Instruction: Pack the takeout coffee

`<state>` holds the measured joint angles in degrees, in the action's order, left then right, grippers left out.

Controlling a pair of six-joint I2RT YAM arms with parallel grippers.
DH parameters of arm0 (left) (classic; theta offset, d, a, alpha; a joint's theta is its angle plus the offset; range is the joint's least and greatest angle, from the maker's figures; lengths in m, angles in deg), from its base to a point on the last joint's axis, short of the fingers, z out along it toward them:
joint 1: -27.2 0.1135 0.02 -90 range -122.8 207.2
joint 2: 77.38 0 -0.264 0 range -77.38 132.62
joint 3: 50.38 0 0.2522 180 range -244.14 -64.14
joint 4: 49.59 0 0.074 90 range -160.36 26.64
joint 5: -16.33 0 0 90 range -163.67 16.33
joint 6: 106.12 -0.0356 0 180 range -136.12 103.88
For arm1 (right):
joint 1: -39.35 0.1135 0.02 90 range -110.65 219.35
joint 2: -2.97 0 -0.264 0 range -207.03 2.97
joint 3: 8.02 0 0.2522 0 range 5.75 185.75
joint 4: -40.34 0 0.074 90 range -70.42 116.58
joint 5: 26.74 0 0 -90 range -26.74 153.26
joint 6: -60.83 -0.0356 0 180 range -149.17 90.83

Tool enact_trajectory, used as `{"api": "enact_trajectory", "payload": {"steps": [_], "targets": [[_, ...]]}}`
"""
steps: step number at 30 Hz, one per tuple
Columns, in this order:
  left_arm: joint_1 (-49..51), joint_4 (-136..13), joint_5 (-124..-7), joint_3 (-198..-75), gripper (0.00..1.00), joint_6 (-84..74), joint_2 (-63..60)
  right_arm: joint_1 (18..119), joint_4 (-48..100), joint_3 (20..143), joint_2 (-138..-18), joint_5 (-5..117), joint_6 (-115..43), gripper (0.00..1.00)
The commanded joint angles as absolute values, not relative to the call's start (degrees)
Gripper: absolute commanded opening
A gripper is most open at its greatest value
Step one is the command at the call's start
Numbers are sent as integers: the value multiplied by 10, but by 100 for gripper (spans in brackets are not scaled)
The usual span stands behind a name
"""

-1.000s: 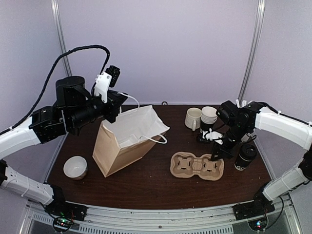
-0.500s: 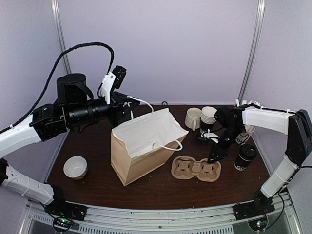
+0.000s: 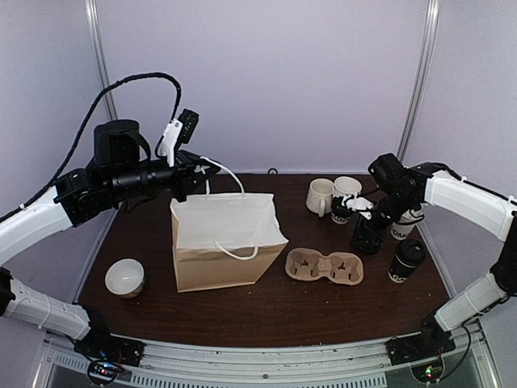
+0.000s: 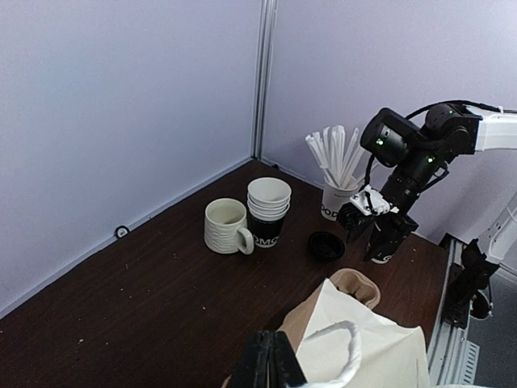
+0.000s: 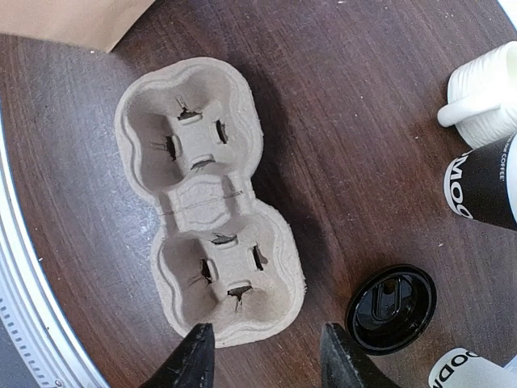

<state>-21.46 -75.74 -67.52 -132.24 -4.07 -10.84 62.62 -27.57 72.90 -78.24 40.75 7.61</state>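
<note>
L gripper (image 4: 271,365) at bottom edge, jaws together on the white handle (image 4: 327,331) of paper bag (image 4: 380,352). Behind, on brown table (image 4: 145,299): ribbed mug (image 4: 226,226) touching stacked cups (image 4: 268,208), black lid (image 4: 326,245), cup w/ white sticks (image 4: 335,202). R arm (image 4: 420,145) hangs near the lid.

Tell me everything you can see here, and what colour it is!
paper bag: one, brown, white inside, middle of table
cup carrier: one, tan, right of bag
takeout coffee: one, black-and-white, black lid, right of carrier
mug: one, white, back
stacked cups: one stack, white-and-black, beside mug
cup of sticks: one, white sticks, back right
loose lid: one, black, near carrier
bowl: one, white, front left
left hand: one, black, shut on bag handle
right hand: one, black, open above carrier
</note>
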Motion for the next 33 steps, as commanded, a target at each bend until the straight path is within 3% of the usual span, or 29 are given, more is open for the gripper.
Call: {"api": "enact_trajectory", "payload": {"steps": [1, 5, 12, 33], "targets": [[-169, -744, -551, -1312, 0, -28, -100, 655, -274, 705, -762, 387, 127, 45], [-148, -734, -514, -1301, 0, -23, -83, 683, -273, 695, -772, 387, 165, 43], [-146, -725, -562, -1302, 0, -35, -80, 724, -257, 733, -858, 420, 170, 41], [-140, -753, -596, -1326, 0, -65, -62, 759, -229, 778, -980, 486, 145, 49]]}}
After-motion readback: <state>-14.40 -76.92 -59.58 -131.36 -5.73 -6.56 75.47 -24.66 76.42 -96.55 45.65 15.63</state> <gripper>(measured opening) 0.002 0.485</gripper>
